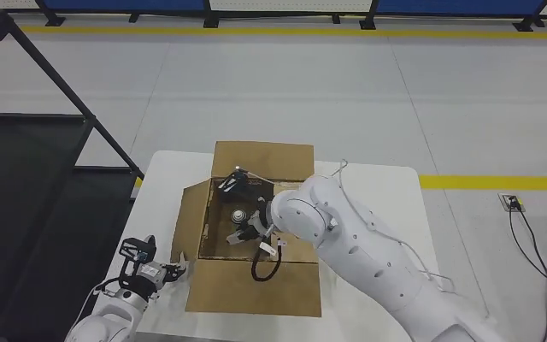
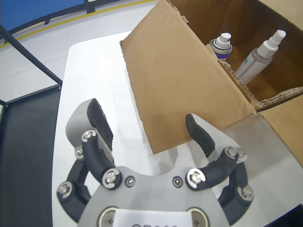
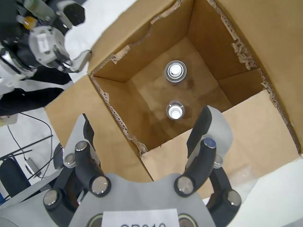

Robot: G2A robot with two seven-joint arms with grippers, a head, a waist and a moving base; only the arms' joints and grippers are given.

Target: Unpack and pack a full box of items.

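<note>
Open cardboard box (image 1: 261,160) on the white table (image 1: 376,197), three flaps spread outward, probably to leave a free way straight down inside, the right one lying inward over part of the opening. On the floor of the box, near its middle, two items upright and close together but not touching: a spray can (image 3: 175,71) with a white nozzle and a slim spray bottle (image 3: 175,111) with a white cap. Upright most likely for an easy grasp from above, at the neck. Directly above the box opening, the right gripper (image 3: 146,119), pointing down into the box, fingers spread wide and holding nothing. Seems lined up over the spray bottle, so judged as prepared to take this one out. Outside the box, at its side flap (image 2: 177,76), the left gripper (image 2: 142,109), low over the table, also wide and empty, with the lower corner of the flap between its fingers but not pinched. Possibly placed there to keep this flap away from the opening. As for writing: a blue label (image 2: 222,56) on the spray can and a pale label (image 2: 246,61) on the spray bottle, both too small to read; a white tag (image 2: 151,218) on the gripper base, cut off at the edge, so not legible.
</note>
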